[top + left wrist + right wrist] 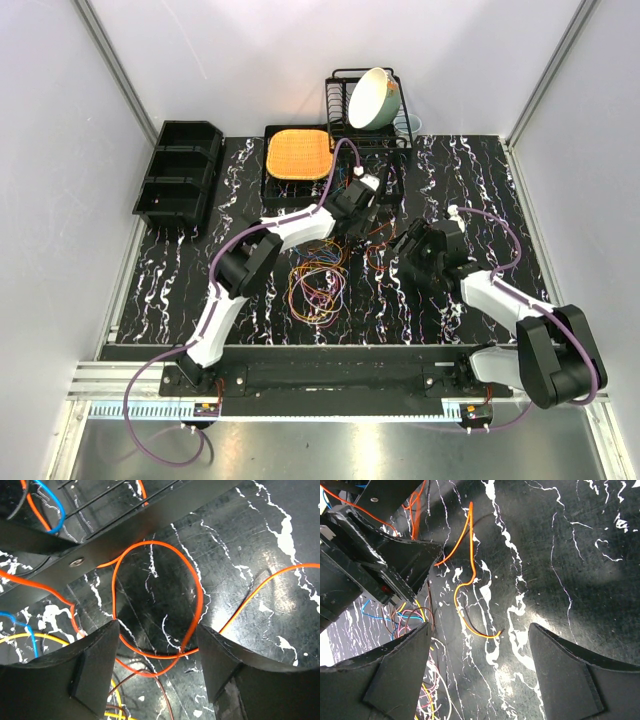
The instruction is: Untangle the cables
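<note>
The cables (318, 283) lie in a loose tangle of orange, yellow, blue and pink loops on the black marbled table, between the arms. My left gripper (352, 222) is open above the tangle's far right edge. In the left wrist view an orange loop (155, 600) lies on the table between and beyond its open fingers, untouched, with a brown wire (162, 692) below it. My right gripper (402, 260) is open and empty, low over the table. A single orange cable (465, 580) lies ahead of its fingers, and the tangle (412, 615) is at its left.
A black tray with an orange mat (298, 155) and a dish rack holding a bowl (372, 100) stand at the back. Black bins (180, 175) sit at the back left. The left arm's gripper (380, 560) shows close in the right wrist view.
</note>
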